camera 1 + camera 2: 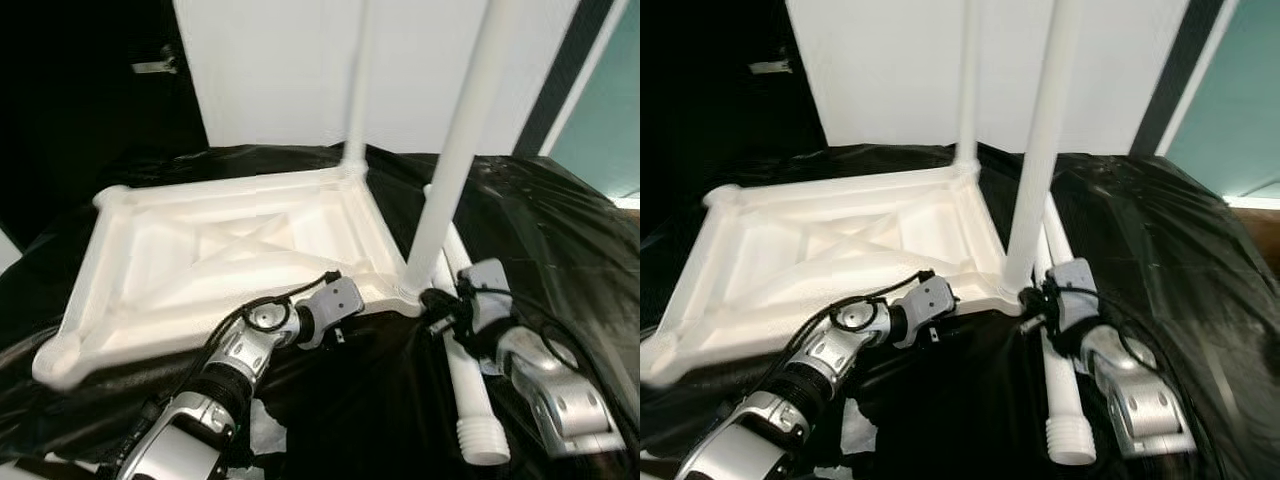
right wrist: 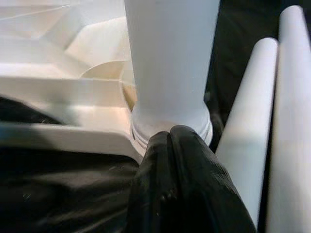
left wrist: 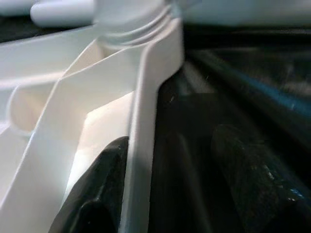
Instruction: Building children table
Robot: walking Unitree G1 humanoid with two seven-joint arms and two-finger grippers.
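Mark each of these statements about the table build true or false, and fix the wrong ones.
1. Two legs stand upright in the tabletop. True: one leg at the far corner, one at the near corner.
2. All four legs are fitted. False: two loose legs lie on the black sheet beside the tabletop.
3. The left gripper straddles the tabletop's near rim. True: in the left wrist view one finger is inside the rim, one outside.
4. The right gripper is raised high above the table. False: it is low, at the base of the near upright leg.
5. The tabletop lies with its flat side up. False: its ribbed underside faces up.
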